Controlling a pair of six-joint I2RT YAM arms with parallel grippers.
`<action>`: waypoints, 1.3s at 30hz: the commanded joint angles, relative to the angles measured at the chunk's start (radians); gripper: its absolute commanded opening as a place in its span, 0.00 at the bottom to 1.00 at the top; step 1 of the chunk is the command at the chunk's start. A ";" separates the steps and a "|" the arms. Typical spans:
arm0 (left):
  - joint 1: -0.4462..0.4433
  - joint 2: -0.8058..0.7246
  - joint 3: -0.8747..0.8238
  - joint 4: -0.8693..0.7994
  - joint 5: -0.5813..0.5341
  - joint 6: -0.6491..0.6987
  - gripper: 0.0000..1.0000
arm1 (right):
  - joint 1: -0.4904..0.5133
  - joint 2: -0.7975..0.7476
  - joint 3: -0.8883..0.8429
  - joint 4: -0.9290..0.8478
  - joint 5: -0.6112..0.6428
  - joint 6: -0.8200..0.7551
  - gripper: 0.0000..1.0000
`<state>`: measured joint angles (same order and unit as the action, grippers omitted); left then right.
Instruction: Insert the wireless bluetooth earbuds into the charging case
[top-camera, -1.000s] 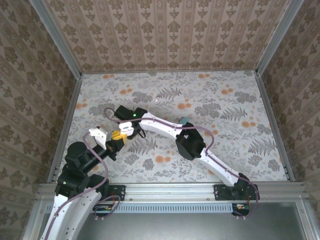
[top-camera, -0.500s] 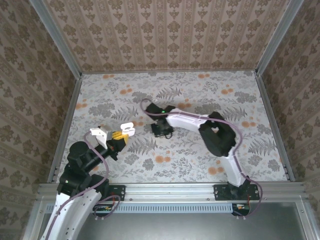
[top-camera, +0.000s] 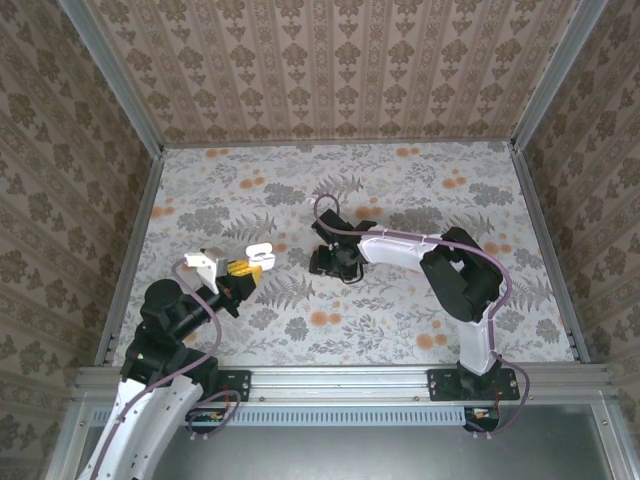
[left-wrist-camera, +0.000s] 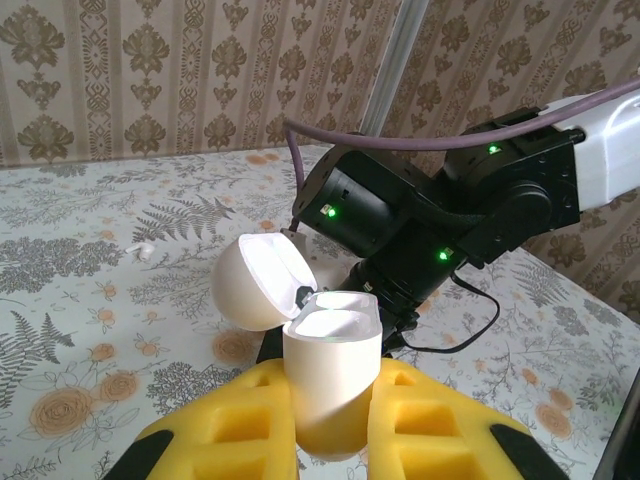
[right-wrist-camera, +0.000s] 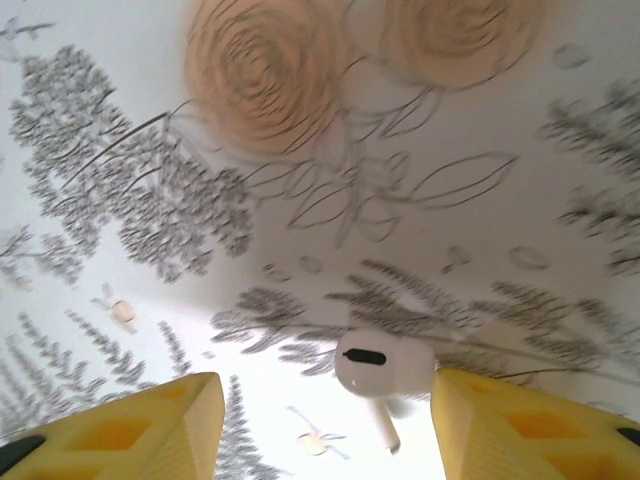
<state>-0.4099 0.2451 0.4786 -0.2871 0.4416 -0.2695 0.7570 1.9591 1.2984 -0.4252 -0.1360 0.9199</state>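
Note:
The white charging case (left-wrist-camera: 330, 372) stands upright with its lid (left-wrist-camera: 262, 282) flipped open to the left, and my left gripper (left-wrist-camera: 330, 420) is shut on its body with yellow pads. From above, the case (top-camera: 258, 252) hangs over the table's left part. My right gripper (top-camera: 328, 262) points down at the table right of the case. Its yellow fingers stand open around a white earbud (right-wrist-camera: 383, 365), which lies on the table close to the right finger (right-wrist-camera: 500, 420). Another tiny white earbud (left-wrist-camera: 143, 250) lies farther off on the table.
The right arm's black wrist (left-wrist-camera: 420, 220) with green lights sits just behind the open case. The floral tabletop (top-camera: 400, 320) is fenced by patterned walls and a metal frame (top-camera: 130, 250). A purple cable (top-camera: 325, 205) loops above the right wrist.
The right arm has swung rightward away from the held case and is now low over the table near the middle. The left arm keeps the open case in about the same place.

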 joint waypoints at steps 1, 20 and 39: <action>0.004 -0.002 0.024 0.013 0.014 -0.003 0.00 | 0.014 -0.055 -0.014 0.026 -0.097 0.060 0.59; 0.003 0.017 -0.023 0.080 0.023 -0.011 0.00 | 0.011 -0.101 -0.047 -0.048 -0.031 0.054 0.59; 0.003 0.026 -0.056 0.104 0.033 0.012 0.00 | -0.006 0.072 0.090 -0.100 0.004 0.033 0.55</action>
<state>-0.4099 0.2714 0.4370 -0.2253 0.4606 -0.2691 0.7616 1.9991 1.3533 -0.4923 -0.1581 0.9680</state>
